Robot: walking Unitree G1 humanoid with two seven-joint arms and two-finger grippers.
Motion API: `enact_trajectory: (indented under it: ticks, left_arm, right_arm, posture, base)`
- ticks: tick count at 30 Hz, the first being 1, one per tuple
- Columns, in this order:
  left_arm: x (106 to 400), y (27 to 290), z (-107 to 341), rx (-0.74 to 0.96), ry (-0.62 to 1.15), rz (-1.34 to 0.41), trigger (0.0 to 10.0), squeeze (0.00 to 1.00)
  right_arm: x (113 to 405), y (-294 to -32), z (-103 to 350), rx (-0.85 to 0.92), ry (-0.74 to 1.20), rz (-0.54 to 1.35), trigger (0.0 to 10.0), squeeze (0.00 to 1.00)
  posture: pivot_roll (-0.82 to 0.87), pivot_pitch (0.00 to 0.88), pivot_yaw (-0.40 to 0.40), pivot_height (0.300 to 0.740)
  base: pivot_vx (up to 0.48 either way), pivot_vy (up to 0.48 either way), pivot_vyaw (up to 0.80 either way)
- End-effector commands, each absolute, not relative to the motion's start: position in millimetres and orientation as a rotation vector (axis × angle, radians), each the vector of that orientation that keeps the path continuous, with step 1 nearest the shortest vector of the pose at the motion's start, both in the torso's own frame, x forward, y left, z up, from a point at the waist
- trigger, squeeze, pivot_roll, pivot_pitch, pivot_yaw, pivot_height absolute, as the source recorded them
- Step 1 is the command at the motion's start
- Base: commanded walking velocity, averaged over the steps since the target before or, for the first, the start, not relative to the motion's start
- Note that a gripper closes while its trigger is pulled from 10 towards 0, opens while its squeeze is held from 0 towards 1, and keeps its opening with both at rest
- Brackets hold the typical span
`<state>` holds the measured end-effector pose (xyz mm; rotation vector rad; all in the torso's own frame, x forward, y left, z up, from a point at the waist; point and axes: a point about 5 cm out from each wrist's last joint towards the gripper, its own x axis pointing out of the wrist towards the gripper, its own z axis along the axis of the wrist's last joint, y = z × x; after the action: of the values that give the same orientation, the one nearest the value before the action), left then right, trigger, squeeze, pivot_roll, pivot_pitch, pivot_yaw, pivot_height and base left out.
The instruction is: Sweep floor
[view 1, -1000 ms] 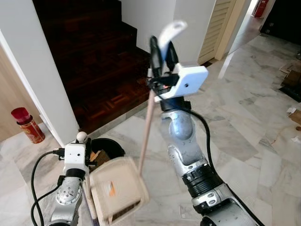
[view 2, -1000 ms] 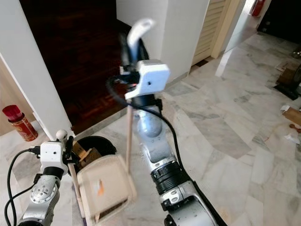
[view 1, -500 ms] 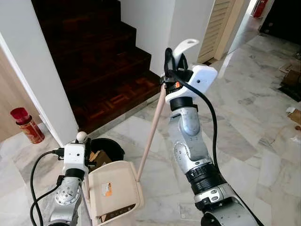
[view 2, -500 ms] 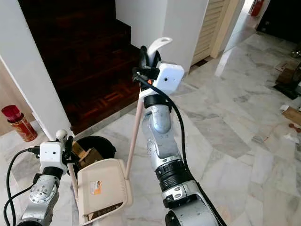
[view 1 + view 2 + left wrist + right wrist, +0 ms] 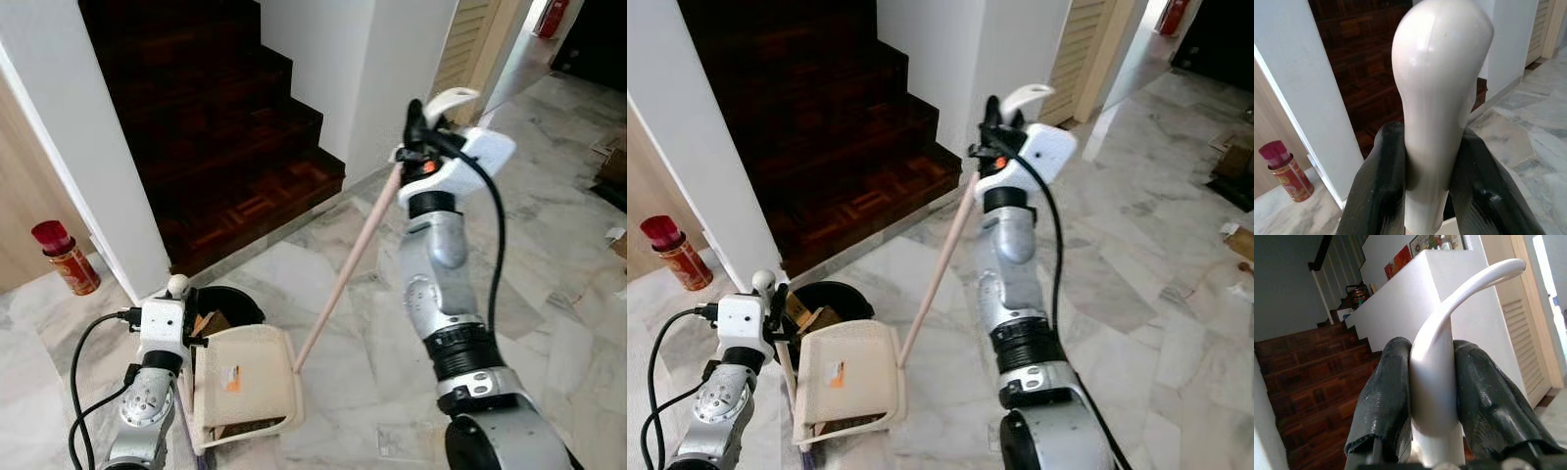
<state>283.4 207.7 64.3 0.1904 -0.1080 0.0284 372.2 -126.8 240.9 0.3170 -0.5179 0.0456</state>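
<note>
While both arms are busy, the right gripper (image 5: 423, 122) has its fingers (image 5: 1382, 396) clenched on the white hooked grip at the top of a long wooden pole (image 5: 345, 269), and that pole slants down to the cream dustpan (image 5: 245, 387), which hangs above the marble floor (image 5: 549, 245) close to the foot of the dark wooden staircase (image 5: 216, 147). The left gripper (image 5: 176, 304) is low on the robot's left, fingers (image 5: 1376, 196) clamped round a rounded white handle knob (image 5: 1440, 93), which I'd guess is the broom's, though its head isn't clear to me. A black bin (image 5: 230, 305) with some cardboard-looking scraps sits just behind the pan, and a red can (image 5: 67, 259) stands off by the wall. Handling-wise, my read is the pan and pole are light and stiff, but with the hold so far up the pole, any small wrist twist swings the pan a lot. The glossy plastic grips look slippery, so a firm squeeze below the hook's curve seems right, where the fingers already sit. Same for the knob: gripping at its narrower neck should stop it from sliding out. The thin plastic pan could flex or tip if pushed hard into the floor.
</note>
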Motion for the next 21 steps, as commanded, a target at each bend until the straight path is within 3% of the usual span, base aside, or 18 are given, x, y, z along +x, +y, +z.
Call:
enact_trajectory:
  ticks: [1, 10, 21]
  left_arm:
    - [288.0, 202.7, 70.1, 0.19, -0.13, 0.003, 10.0, 0.0]
    - [288.9, 203.2, 70.8, 0.193, -0.128, -0.008, 10.0, 0.0]
    - [288.8, 203.5, 70.6, 0.195, -0.123, -0.016, 10.0, 0.0]
  right_arm:
    - [374.2, -137.0, 251.8, 0.319, -0.552, 0.022, 10.0, 0.0]
    - [375.4, -165.8, 255.8, 0.361, -0.568, -0.02, 10.0, 0.0]
    - [373.9, -211.1, 245.8, 0.261, -0.55, -0.169, 10.0, 0.0]
  posture:
    - [0.08, 0.029, -0.056, 0.74]
    - [0.08, 0.041, -0.047, 0.74]
    - [0.08, 0.045, -0.045, 0.74]
  base:
    - [0.0, 0.0, 0.0]
    - [0.0, 0.0, 0.0]
    - [0.0, 0.0, 0.0]
